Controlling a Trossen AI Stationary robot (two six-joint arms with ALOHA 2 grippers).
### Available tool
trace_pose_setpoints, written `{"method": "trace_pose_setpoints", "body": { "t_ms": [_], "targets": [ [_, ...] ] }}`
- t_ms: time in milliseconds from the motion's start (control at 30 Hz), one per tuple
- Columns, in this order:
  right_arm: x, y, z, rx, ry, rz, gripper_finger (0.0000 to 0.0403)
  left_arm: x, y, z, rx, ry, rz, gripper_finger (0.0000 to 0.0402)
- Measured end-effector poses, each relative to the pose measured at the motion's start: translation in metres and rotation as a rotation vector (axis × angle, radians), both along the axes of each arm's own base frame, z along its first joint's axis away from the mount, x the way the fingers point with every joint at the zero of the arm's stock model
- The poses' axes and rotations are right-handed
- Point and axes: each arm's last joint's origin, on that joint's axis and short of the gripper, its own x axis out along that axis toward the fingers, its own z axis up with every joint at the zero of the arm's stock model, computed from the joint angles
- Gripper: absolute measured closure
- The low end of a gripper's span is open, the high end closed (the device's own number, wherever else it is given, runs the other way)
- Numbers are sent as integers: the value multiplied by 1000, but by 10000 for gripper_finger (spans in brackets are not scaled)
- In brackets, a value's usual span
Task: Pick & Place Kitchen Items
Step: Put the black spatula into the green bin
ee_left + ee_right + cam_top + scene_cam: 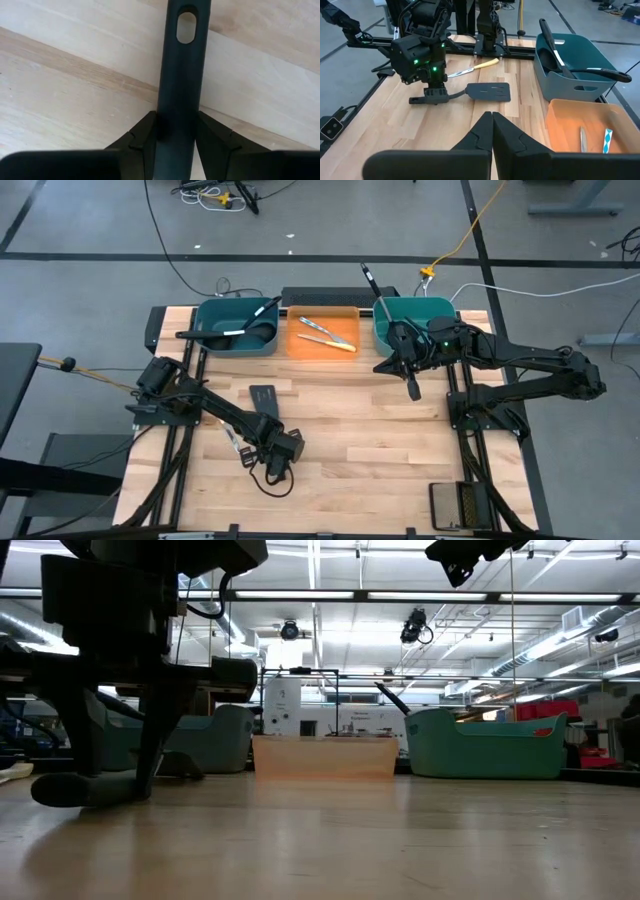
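Note:
A black slotted spatula (264,395) lies on the table, head toward the far edge; it also shows in the right wrist view as the spatula (489,91). My left gripper (281,457) stands over its handle and is shut on it. Beside it lies a yellow-handled knife (479,65), partly under the left arm. Two knives (326,333) lie in the orange bin. Black ladles and another utensil (228,332) sit in the left teal bin. One black utensil (370,280) sticks out of the right teal bin. My right gripper (413,390) hangs shut and empty over the table's right half. My left gripper (177,120) pinches the spatula's handle (178,95) between its two fingers (145,135), near the free end with the hanging hole (186,27). The fingers come from above, pointing down, and lie across the handle. The spatula stays level, at or just above the table.
The left teal bin (205,340), the orange bin (300,345) and the right teal bin (430,308) stand in a row along the far edge. Bare wood lies between the two arms and toward the near edge. A small black device (458,505) sits at the near right corner.

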Motion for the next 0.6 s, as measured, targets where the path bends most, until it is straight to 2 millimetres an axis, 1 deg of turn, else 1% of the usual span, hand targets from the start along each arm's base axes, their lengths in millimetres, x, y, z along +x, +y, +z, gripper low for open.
{"method": "trace_pose_setpoints", "body": {
  "t_ms": [433, 600],
  "targets": [
    [0, 0, 0, 0, -1, 0, 398, 0, 0, 1, 2, 1, 14, 285],
    [0, 0, 0, 0, -1, 0, 398, 6, -2, 11, 1, -6, 19, 285]
  ]
}}
